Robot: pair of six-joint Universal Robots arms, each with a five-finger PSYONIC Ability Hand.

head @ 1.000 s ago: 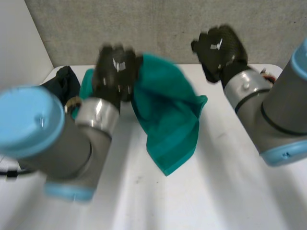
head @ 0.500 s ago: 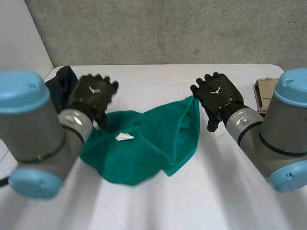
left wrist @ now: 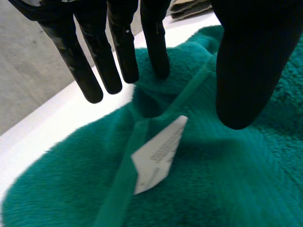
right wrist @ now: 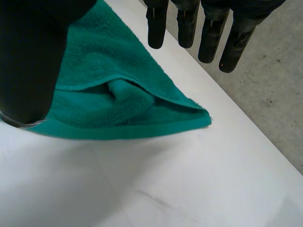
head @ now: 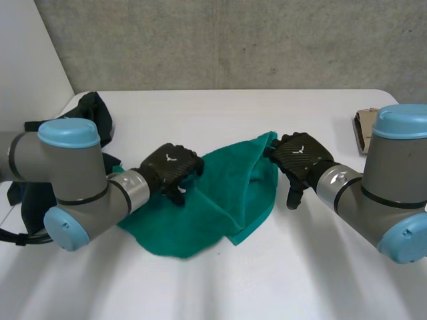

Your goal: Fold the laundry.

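Towel (head: 220, 200) crumpled at mid tabletop (head: 300, 280), long axis approx 8-to-2 o'clock, betw. both hands. L hand (head: 170, 168) relaxed, nothing grasped, fingers (left wrist: 124, 52) straight over towel's 9 o'clock part by white label (left wrist: 158, 153); R hand (head: 301, 159) likewise released, hovering at 2 o'clock corner (right wrist: 194, 118). Prob. best placed of the two for first pinch, w/ corner just below it.

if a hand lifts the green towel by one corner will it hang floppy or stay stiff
Probably floppy: the green towel lies rumpled in soft folds, so it should droop. Its fluffy pile looks grippy, not slippery. Pushed, it would likely bunch rather than slide.
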